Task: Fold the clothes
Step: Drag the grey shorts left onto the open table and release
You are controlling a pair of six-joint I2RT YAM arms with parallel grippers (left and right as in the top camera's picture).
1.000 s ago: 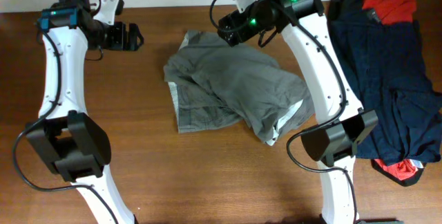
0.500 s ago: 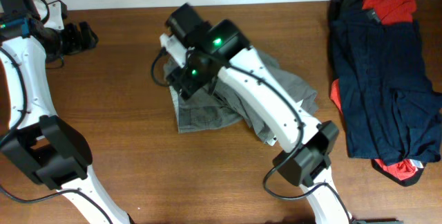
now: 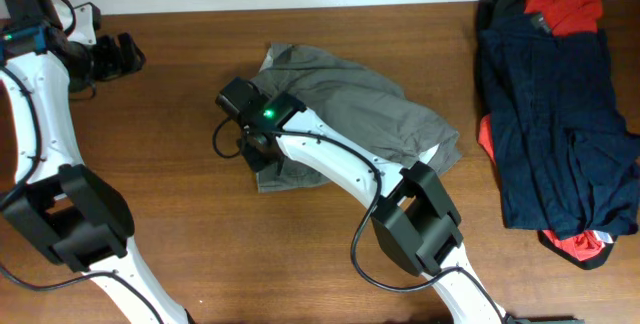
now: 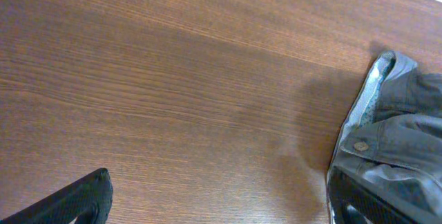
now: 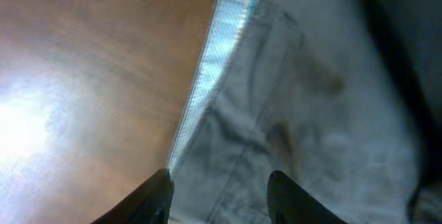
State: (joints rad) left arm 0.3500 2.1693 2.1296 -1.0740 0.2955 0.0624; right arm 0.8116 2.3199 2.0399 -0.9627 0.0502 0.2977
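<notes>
Two piles of clothes lie on the desk [image 3: 150, 214]. Crumpled grey-khaki shorts [image 3: 350, 114] sit mid-desk toward the far edge, and dark navy garments [image 3: 555, 114] mixed with red garments [image 3: 560, 4] run along the right edge. The right gripper [image 3: 254, 150] is low over the shorts' left hem, its fingers [image 5: 153, 195] apart with the pale hem showing between them. The left gripper [image 3: 128, 54] hovers near the far left corner, spread wide above the desk.
</notes>
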